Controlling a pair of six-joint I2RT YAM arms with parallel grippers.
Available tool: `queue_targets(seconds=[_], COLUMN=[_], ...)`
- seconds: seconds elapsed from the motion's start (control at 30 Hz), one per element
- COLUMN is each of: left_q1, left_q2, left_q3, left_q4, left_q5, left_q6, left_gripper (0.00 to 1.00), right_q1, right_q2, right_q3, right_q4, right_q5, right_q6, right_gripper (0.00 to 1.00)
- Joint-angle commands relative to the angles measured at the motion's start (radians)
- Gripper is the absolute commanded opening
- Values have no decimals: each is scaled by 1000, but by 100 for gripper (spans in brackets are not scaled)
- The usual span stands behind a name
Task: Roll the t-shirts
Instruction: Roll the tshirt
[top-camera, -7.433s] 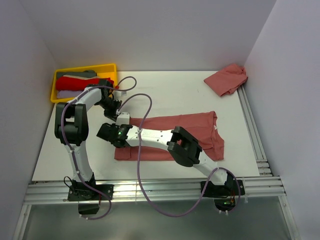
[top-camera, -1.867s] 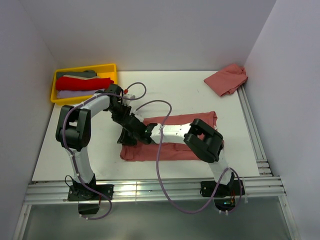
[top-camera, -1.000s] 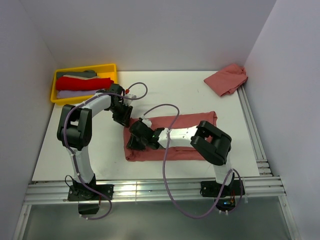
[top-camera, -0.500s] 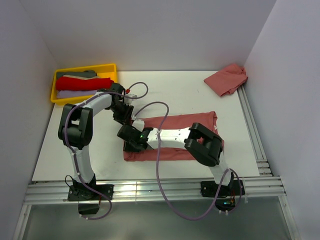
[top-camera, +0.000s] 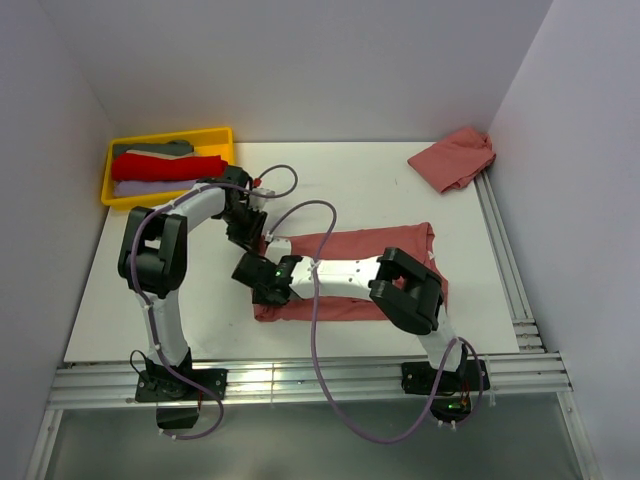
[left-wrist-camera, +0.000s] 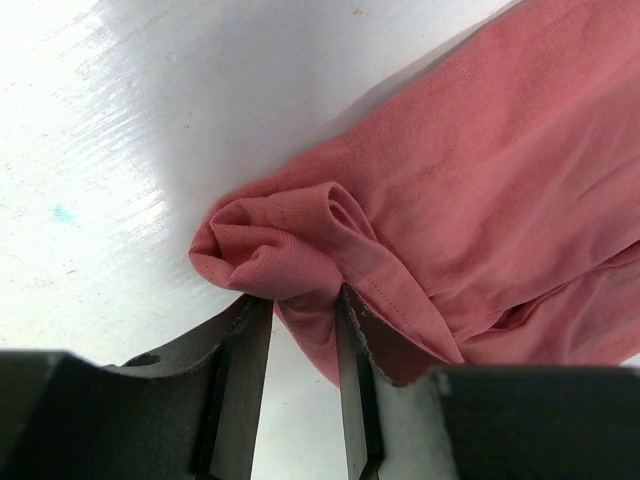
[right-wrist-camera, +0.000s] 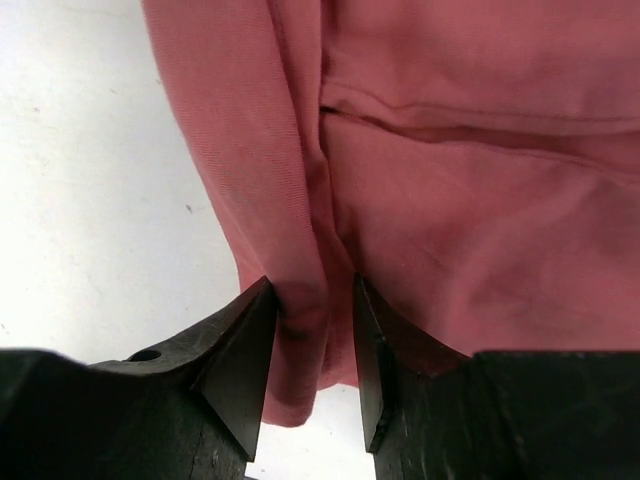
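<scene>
Nearest the arm bases, a folded salmon-red t-shirt (top-camera: 375, 243) of thin, soft cloth lies as a long band across the middle of the white table (top-camera: 380, 185), its length running left to right. The right arm reaches leftward over it, and the right gripper (top-camera: 262, 288) sits at the band's left end. In the right wrist view its black fingers (right-wrist-camera: 240, 360) stand moderately apart on either side of a thick, turned-over edge of the cloth. The fold lies by the left finger, but I cannot tell whether the two fingers are pressing it.

Just beyond, the left gripper (top-camera: 252, 235) is at the far left corner of the same shirt. In the left wrist view its fingers (left-wrist-camera: 240, 370) are only narrowly parted and have the cloth between them, with a bunched lump of hem puffing out just past the tips onto the bare table.

Farther back, in the far left corner, a yellow plastic tray (top-camera: 200, 135) holds folded red, lavender and grey cloths (top-camera: 165, 165). At the far right, against the side wall, a crumpled salmon-red t-shirt (top-camera: 455, 158) lies well apart from the folded one.
</scene>
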Motion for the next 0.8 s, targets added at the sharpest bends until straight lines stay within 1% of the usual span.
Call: queue_targets(seconds=[0.0, 0.13, 0.27, 0.37, 0.53, 0.57, 0.67, 0.77], left_q1=[-20, -23, -25, -26, -28, -29, -29, -29], left_q2=[26, 30, 37, 39, 42, 43, 42, 43], left_q3=[23, 28, 31, 32, 32, 31, 32, 35], left_q4=[18, 18, 15, 12, 14, 15, 14, 11], left_q5=[-28, -39, -40, -42, -43, -47, -48, -47], left_q6=[10, 9, 9, 12, 10, 12, 12, 12], left_gripper=[37, 37, 37, 36, 36, 36, 36, 36], right_q1=[9, 9, 13, 13, 6, 3, -4, -11], right_q2=[-60, -48, -28, 28, 114, 130, 194, 217], right_q3=[97, 196, 281, 372, 459, 497, 554, 569], right_q4=[-126, -195, -204, -259, -247, -255, -276, -292], right_q5=[106, 132, 140, 164, 167, 169, 173, 175], right_q6=[-24, -53, -79, -89, -130, -133, -144, -139], right_gripper=[43, 43, 44, 44, 44, 44, 44, 44])
